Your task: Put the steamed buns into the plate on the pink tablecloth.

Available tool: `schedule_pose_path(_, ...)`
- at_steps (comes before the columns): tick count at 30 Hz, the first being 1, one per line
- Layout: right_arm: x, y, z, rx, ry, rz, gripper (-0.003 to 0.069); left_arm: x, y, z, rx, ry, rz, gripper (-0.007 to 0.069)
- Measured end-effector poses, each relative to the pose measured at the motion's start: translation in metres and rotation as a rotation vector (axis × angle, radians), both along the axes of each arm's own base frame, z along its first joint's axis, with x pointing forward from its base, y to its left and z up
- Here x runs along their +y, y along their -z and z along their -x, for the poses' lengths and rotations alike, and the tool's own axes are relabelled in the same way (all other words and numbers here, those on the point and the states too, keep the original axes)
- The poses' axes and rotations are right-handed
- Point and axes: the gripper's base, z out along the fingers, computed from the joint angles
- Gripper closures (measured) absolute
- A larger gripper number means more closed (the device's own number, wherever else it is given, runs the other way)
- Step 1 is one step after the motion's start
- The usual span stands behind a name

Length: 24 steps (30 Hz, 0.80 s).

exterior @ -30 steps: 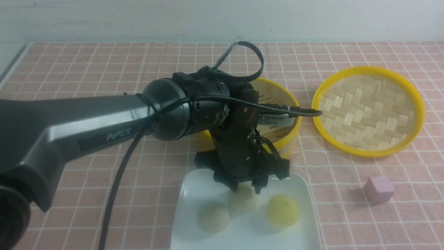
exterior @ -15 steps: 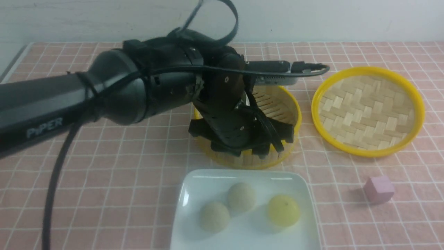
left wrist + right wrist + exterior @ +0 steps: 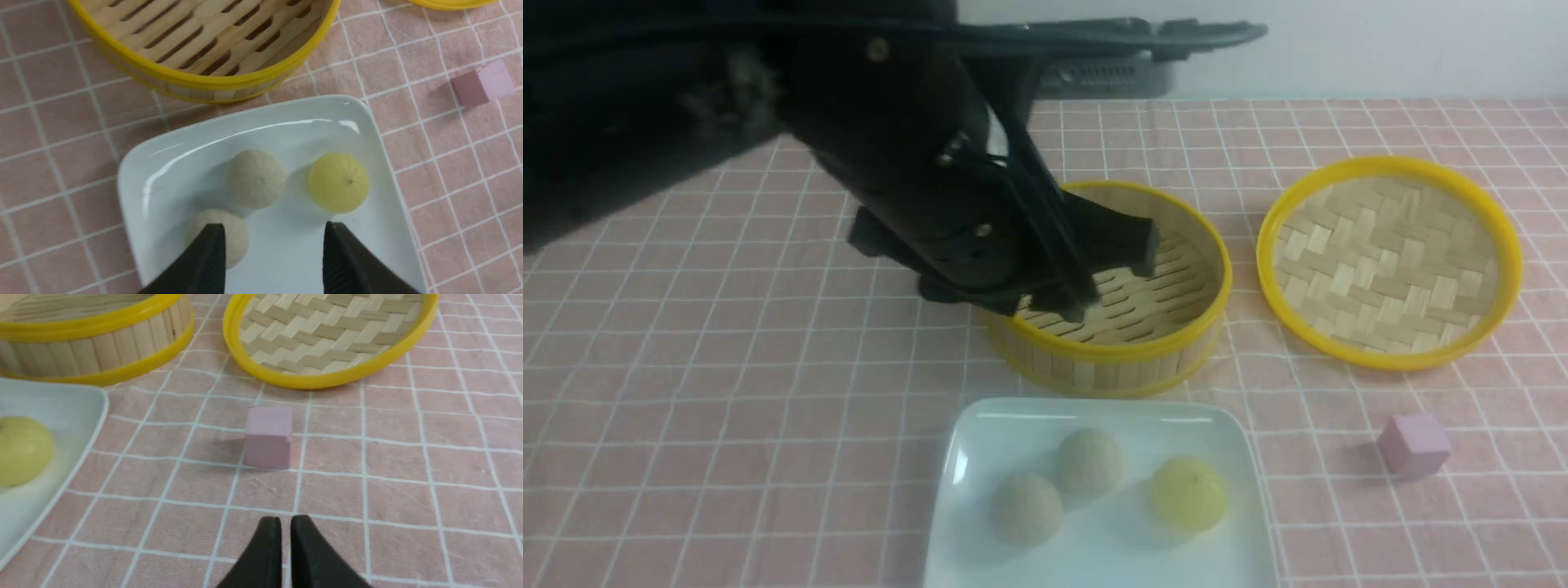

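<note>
Three steamed buns lie in the white square plate (image 3: 1094, 406) on the pink tablecloth (image 3: 727, 392): two beige ones (image 3: 1089, 461) (image 3: 1027, 508) and a yellow one (image 3: 1188, 493). My left gripper (image 3: 1005, 304) hangs open and empty, high above the near-left rim of the steamer, well clear of the plate. In the left wrist view its open gripper (image 3: 273, 232) frames the plate (image 3: 171, 163), and one fingertip (image 3: 212, 249) covers part of a beige bun (image 3: 237, 230). My right gripper (image 3: 286, 522) is shut and empty, low over the cloth, near the pink cube.
An empty round bamboo steamer (image 3: 1127, 286) stands just behind the plate. Its woven lid (image 3: 1388, 257) lies upside down to the right. A small pink cube (image 3: 1414, 443) sits to the right of the plate, in front of my right gripper (image 3: 269, 437).
My left gripper has risen from the plate and drawn back to the left, open, leaving the beige bun it was over lying in the plate.
</note>
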Motion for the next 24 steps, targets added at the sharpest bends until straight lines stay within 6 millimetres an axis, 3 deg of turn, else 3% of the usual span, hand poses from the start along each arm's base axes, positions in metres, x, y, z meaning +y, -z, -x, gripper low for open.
schedule_pose_path(3, -0.002, 0.000, -0.001, -0.007, 0.039, -0.001, 0.0631, 0.023, -0.019, 0.014, -0.048, -0.018, -0.052, 0.0341)
schedule_pose_path(8, -0.005, 0.000, -0.001, -0.009, 0.102, -0.001, 0.0628, 0.068, -0.052, 0.042, -0.148, -0.076, -0.131, 0.0496)
schedule_pose_path(12, -0.006, 0.000, -0.001, -0.009, 0.110, -0.001, 0.0623, 0.093, -0.061, 0.065, -0.202, -0.085, -0.103, 0.0601)
schedule_pose_path(15, -0.006, 0.000, -0.001, -0.009, 0.114, -0.001, 0.0617, 0.116, -0.050, 0.088, -0.205, -0.086, -0.102, 0.0624)
schedule_pose_path(19, -0.007, 0.000, -0.001, -0.009, 0.141, -0.001, 0.0615, 0.140, -0.014, 0.114, -0.211, -0.075, -0.081, 0.0625)
schedule_pose_path(24, -0.008, 0.000, -0.001, -0.009, 0.163, -0.001, 0.0608, 0.151, 0.028, 0.133, -0.250, -0.067, 0.064, 0.0625)
